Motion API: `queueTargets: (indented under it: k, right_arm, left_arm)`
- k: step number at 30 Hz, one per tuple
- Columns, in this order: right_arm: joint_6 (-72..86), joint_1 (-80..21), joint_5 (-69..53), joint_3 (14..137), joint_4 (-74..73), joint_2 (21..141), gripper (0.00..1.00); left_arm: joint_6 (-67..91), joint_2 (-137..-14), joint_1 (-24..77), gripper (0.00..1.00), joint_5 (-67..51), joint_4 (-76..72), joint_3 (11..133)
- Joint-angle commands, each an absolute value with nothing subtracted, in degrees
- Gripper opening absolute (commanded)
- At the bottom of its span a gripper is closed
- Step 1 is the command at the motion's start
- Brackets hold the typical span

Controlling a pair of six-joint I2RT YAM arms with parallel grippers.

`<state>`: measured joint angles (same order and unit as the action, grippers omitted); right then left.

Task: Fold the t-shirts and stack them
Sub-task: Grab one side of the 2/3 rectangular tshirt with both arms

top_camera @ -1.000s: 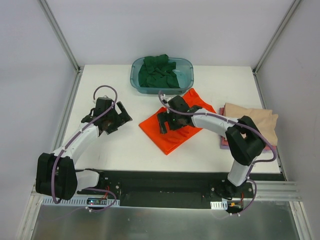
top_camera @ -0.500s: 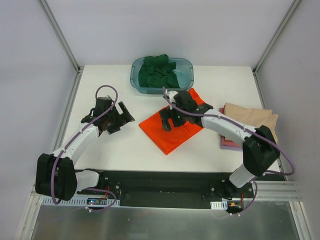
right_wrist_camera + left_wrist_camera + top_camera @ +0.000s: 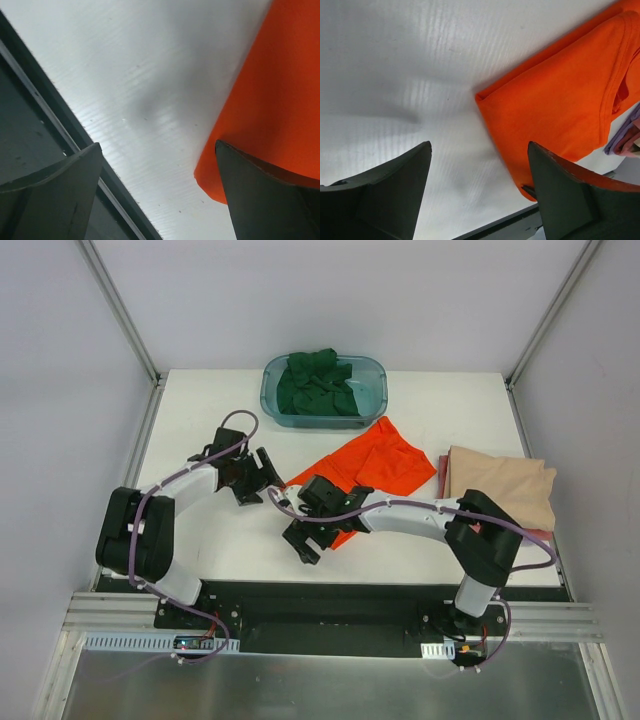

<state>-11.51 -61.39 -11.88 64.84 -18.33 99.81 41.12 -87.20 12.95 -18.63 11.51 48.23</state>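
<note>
The bright orange-red t-shirt (image 3: 375,462) lies folded in the middle of the table; it also shows in the left wrist view (image 3: 560,100) and the right wrist view (image 3: 280,100). My left gripper (image 3: 262,478) is open, just left of the shirt's left corner. My right gripper (image 3: 305,533) is open at the shirt's near corner, low over the table. Dark green shirts (image 3: 320,383) fill the teal tub (image 3: 372,405). A beige shirt (image 3: 500,485) lies at the right on a pink one (image 3: 535,533); a purple edge (image 3: 626,131) peeks out beneath.
The teal tub stands at the back centre. A black rail (image 3: 330,598) runs along the table's near edge, close to my right gripper. White walls and metal posts (image 3: 120,310) enclose the table.
My right gripper left the top of the orange-red shirt and swung down to its near corner. My left gripper moved right toward the shirt's left corner. The shirt now shows more of its surface.
</note>
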Motion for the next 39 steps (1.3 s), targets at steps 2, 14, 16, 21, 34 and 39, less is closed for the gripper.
queueTargets:
  k: [2,14,16,21,34,39]
  right_arm:
    - [-11.43,-60.91,-6.86,63.02,-19.51,98.26,0.96]
    - [-10.64,-63.46,-3.43,60.65,-20.39,91.85,0.96]
    - [-10.55,-63.54,-2.47,59.86,-20.04,89.66,0.96]
    - [-10.72,-63.54,-1.14,58.54,-20.30,89.64,0.96]
    - [-8.88,-63.81,0.97,57.04,-23.29,97.20,0.92]
    - [-7.82,-65.48,2.89,56.95,-24.87,98.79,0.84]
  left_arm:
    - [40.87,-92.01,14.59,0.72,-21.27,9.49,51.94]
    - [41.48,-96.77,17.05,0.44,-22.15,8.35,52.12]
    - [41.57,-96.68,17.66,0.44,-21.71,8.26,51.51]
    - [41.66,-97.73,17.93,0.40,-20.39,8.00,50.80]
    - [41.57,-101.34,17.84,0.16,-19.43,8.00,52.47]
    - [41.92,-101.69,17.58,0.00,-18.90,7.91,52.56]
